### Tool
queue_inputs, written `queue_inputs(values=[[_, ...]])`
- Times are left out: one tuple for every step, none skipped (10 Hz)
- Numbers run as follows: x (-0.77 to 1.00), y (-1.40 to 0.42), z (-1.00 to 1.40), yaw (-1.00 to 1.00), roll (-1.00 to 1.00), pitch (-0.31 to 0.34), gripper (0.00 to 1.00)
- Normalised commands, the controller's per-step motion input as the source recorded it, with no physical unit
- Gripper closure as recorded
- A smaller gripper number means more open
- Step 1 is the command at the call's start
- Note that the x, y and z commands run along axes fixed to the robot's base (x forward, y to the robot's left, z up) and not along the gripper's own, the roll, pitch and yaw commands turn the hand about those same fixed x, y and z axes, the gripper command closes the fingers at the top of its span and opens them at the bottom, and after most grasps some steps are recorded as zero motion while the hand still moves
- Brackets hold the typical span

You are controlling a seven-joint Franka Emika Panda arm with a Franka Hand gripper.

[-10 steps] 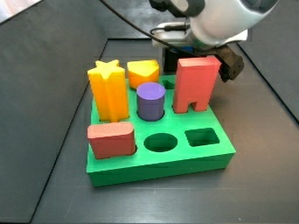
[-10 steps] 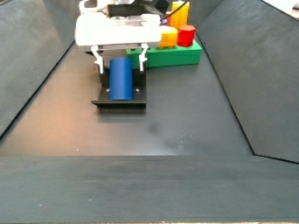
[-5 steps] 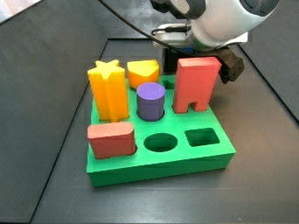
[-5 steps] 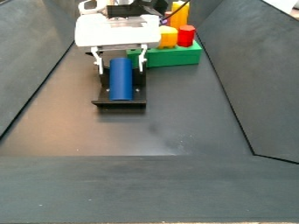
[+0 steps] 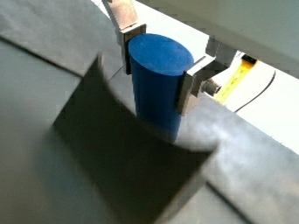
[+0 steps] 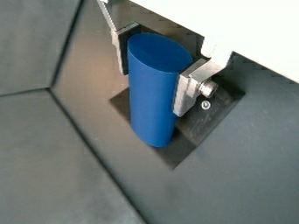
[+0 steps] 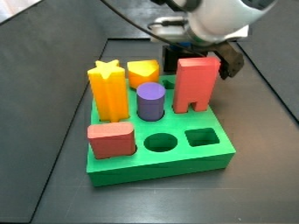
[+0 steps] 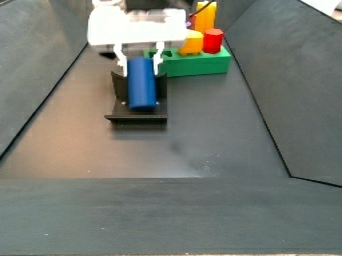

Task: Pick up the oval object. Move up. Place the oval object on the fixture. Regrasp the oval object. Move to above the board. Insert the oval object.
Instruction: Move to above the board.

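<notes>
Over the fixture [image 8: 136, 112], left of the board [image 8: 195, 64] | gripper [image 8: 140, 66] clamped on oval object [image 8: 140, 82] | piece looks rigid, smooth, likely slippery | grip narrow rounded ends near top.

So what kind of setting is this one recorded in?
Likely a lab test cell: dark walled enclosure, green shape-sorting board with pegs, and the gripper at a blue oval piece over the fixture.
</notes>
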Motion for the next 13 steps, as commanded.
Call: queue_inputs(values=[[-0.30,-0.07,1.00,-0.24,0.15,-0.153,1.00],[-0.29,-0.07,1.00,-0.24,0.10,-0.088,1.00],[-0.28,-0.07,1.00,-0.24,0.07,-0.020,1.00],[-0.27,-0.06,1.00,-0.23,0.06,0.027,1.00],[-0.26,-0.06,1.00,-0.21,0.05,0.071,1.00],[-0.25,-0.06,1.00,-0.16,0.04,0.123,1.00],[-0.24,-0.06,1.00,-0.11,0.03,0.158,1.00],[-0.22,-0.05,1.00,-0.05,0.00,0.194,1.00],[-0.21,-0.05,1.00,-0.01,-0.01,0.210,1.00],[-0.20,-0.05,1.00,0.02,-0.02,0.212,1.00],[-0.17,-0.04,1.00,0.09,-0.04,0.185,1.00],[-0.14,-0.04,0.94,0.12,-0.04,0.171,1.00],[-0.07,-0.02,0.64,0.16,-0.04,0.117,1.00]])
